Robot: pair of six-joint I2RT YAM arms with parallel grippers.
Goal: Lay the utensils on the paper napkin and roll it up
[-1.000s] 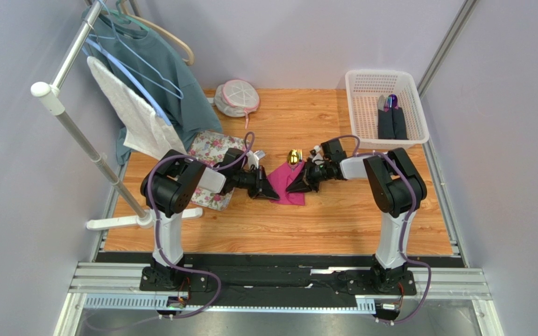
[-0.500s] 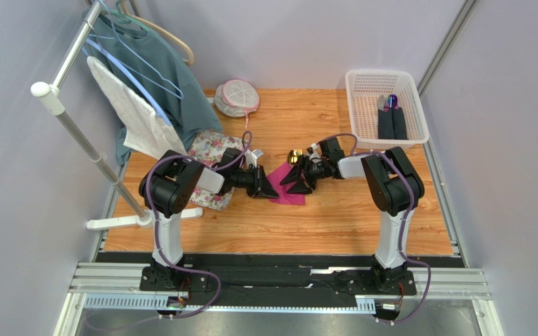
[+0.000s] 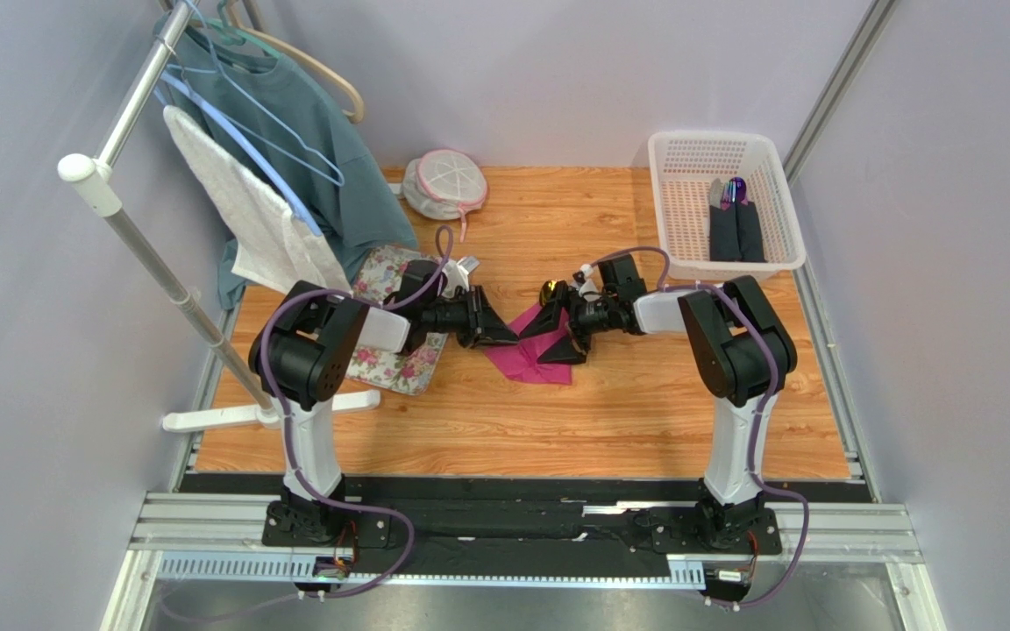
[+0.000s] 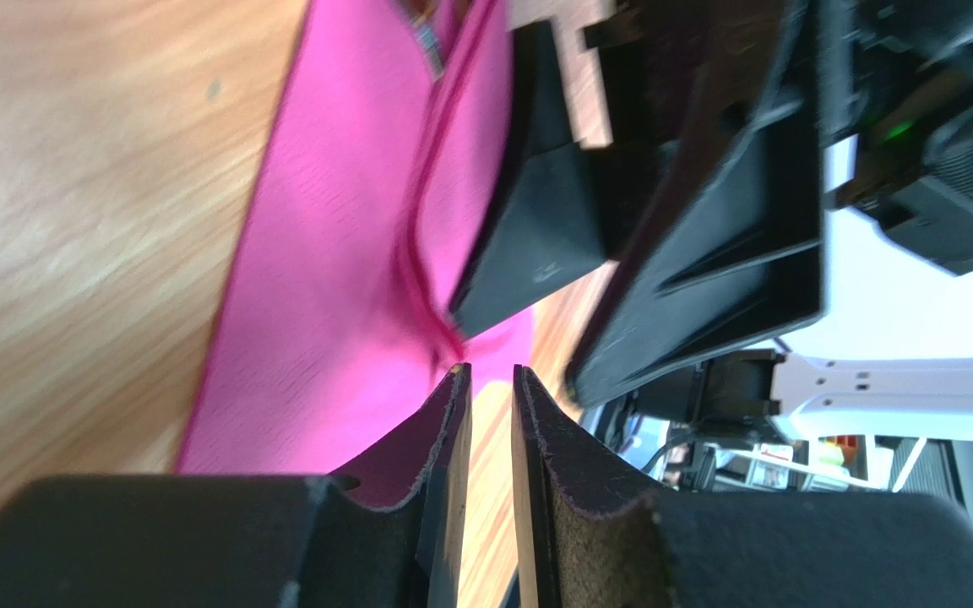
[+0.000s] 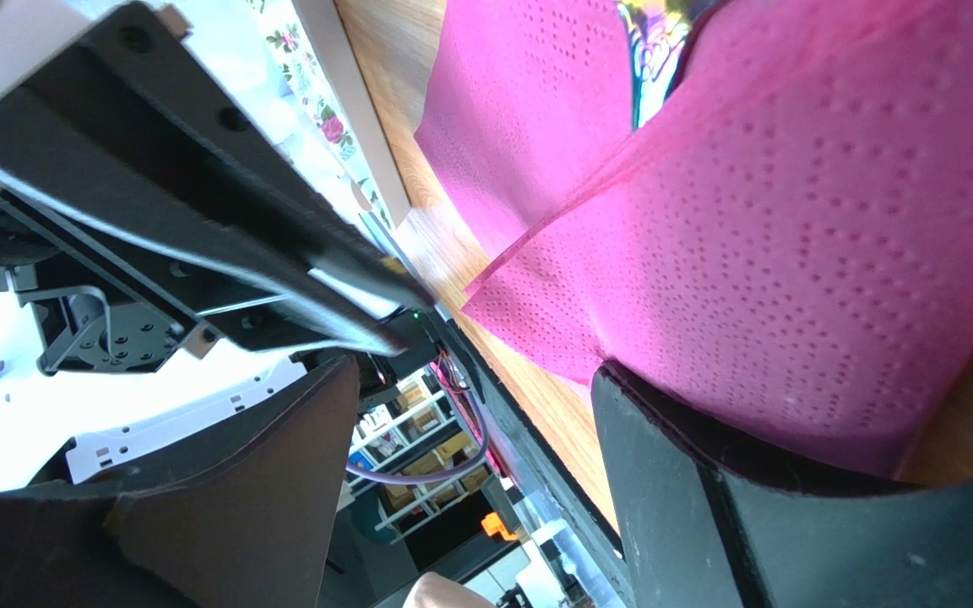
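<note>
Your thin magenta-pink paper napkin point(image 3: 533, 358) lies near the middle of the wooden surface point(image 3: 629, 421). It is not flat: one layer is folded over another, with a soft crease between them. In the right wrist view you can see its embossed dots clearly. At 12 o'clock in that view a sliver of the shiny gold-coloured metal utensils point(image 5: 648, 51) peeks out from under the fold, though you cannot tell which piece it is. Your left claw point(image 4: 489, 374) sits at the napkin's 9 o'clock edge, its jaws only a narrow slit apart with nothing between them. Your right claw point(image 5: 473, 374), at 3 o'clock, stands wide over the folded layer and grips nothing. The two claws nearly meet tip to tip.
</note>
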